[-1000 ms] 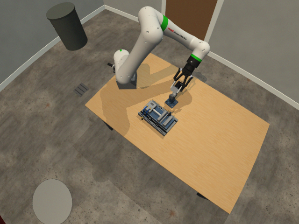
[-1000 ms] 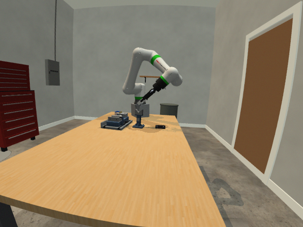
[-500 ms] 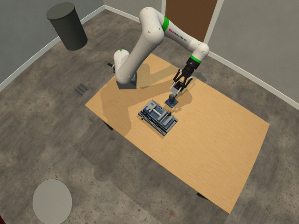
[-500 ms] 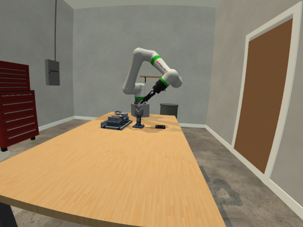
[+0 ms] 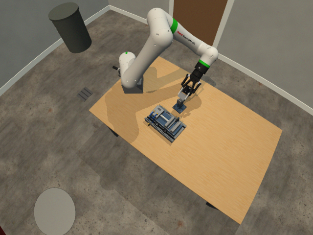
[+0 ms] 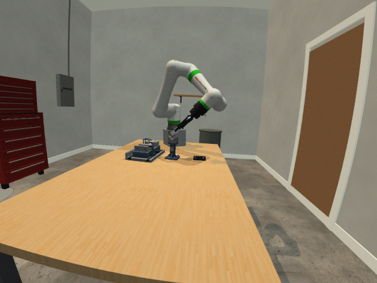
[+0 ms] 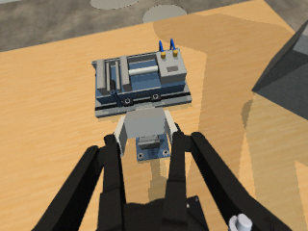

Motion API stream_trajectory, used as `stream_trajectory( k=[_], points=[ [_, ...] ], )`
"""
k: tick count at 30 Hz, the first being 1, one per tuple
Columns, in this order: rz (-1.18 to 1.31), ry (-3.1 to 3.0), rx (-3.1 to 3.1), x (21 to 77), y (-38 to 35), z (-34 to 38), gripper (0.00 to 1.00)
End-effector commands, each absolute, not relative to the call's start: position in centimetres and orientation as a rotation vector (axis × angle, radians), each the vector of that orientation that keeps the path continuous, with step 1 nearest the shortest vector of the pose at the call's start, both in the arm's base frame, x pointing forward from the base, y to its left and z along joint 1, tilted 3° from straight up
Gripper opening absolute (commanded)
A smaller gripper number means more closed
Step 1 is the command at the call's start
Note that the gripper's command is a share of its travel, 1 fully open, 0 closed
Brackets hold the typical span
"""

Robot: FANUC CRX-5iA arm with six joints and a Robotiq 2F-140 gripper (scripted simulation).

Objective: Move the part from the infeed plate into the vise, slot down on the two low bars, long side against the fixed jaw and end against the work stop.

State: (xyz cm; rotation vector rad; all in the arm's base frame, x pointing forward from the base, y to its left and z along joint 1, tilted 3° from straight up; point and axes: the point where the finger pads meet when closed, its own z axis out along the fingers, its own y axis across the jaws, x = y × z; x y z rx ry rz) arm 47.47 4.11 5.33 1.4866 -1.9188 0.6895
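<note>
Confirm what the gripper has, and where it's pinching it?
The gripper is shut on the part, the grey block, fingers on its two opposite side faces, above the V-block.

Even, bright light; soft arm shadows on the table (image 5: 227, 152); edges bowed.

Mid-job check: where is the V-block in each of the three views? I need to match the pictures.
Top: V-block just right of table centre-top, below the gripper, which is shut on the part.
Exterior: V-block at the table's far end, right of the vise, under the part.
Wrist: V-block low centre, partly behind the part, between the fingers.
Shared landmark: the vise, beside it in all three.
</note>
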Motion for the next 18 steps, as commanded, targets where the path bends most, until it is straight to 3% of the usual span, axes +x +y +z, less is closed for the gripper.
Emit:
stream_trajectory(
  k=[1,18],
  points=[
    [0.690,-1.919,1.487,47.5,4.1,4.9,0.00],
    [0.690,-1.919,1.487,47.5,4.0,3.7,0.00]
  ],
)
